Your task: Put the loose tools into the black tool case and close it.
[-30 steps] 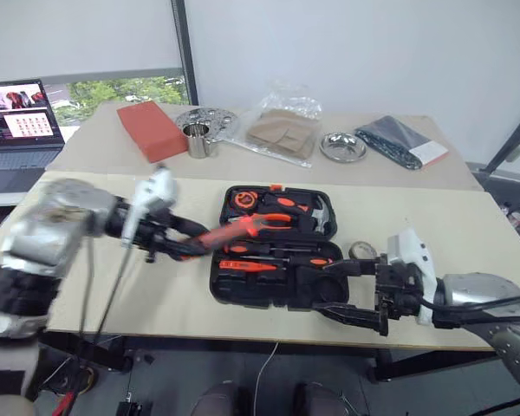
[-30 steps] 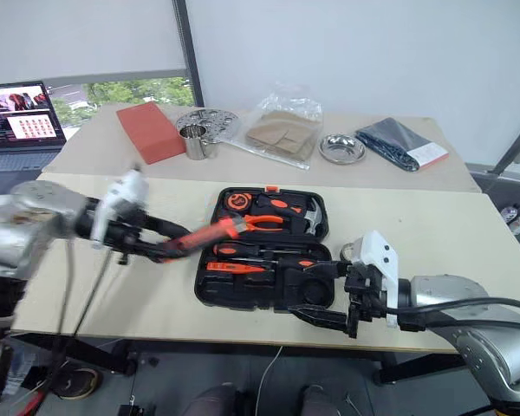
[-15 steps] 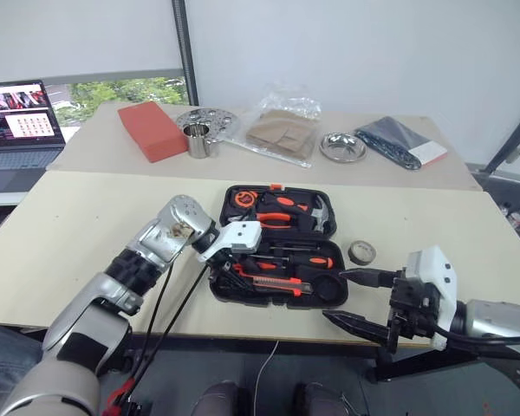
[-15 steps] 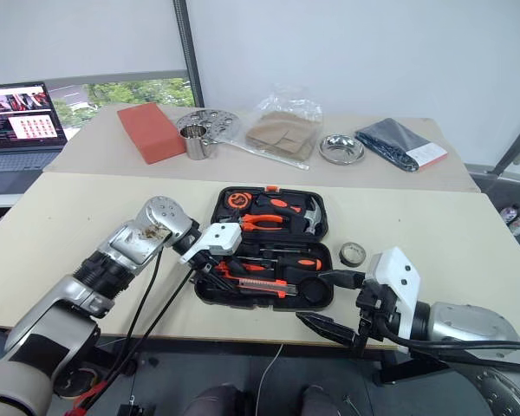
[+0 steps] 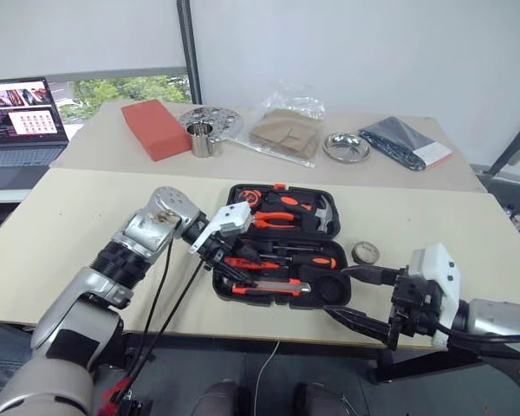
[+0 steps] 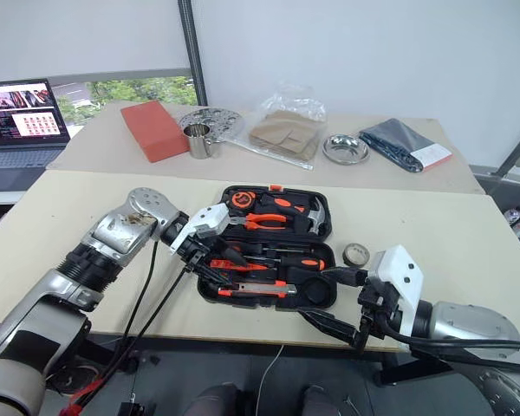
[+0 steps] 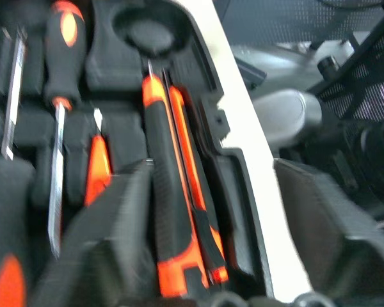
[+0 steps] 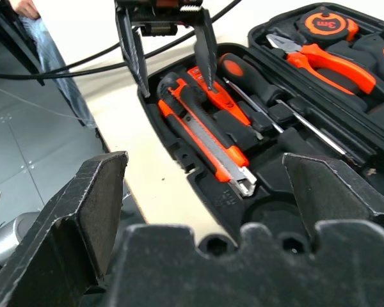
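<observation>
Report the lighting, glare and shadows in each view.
Eye views: soft, even light on the table, with faint shadows; the metal bowl glints. Left wrist view: the black tool case lies dark around the utility knife. Right wrist view: the knife's metal strip catches light, and the left gripper is dark against the pale table.

red block [image 5: 154,128], laptop [image 5: 21,121], steel bowl [image 5: 346,146]

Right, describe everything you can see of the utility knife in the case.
The black-and-orange utility knife is a long slim plastic body, black with an orange strip along it and a silvery metal blade end. It lies flat in the front recess of the open black plastic tool case, beside a black-and-orange-handled screwdriver. The left tool hangs open over its handle end, one finger on each side; whether they touch it is unclear.
</observation>
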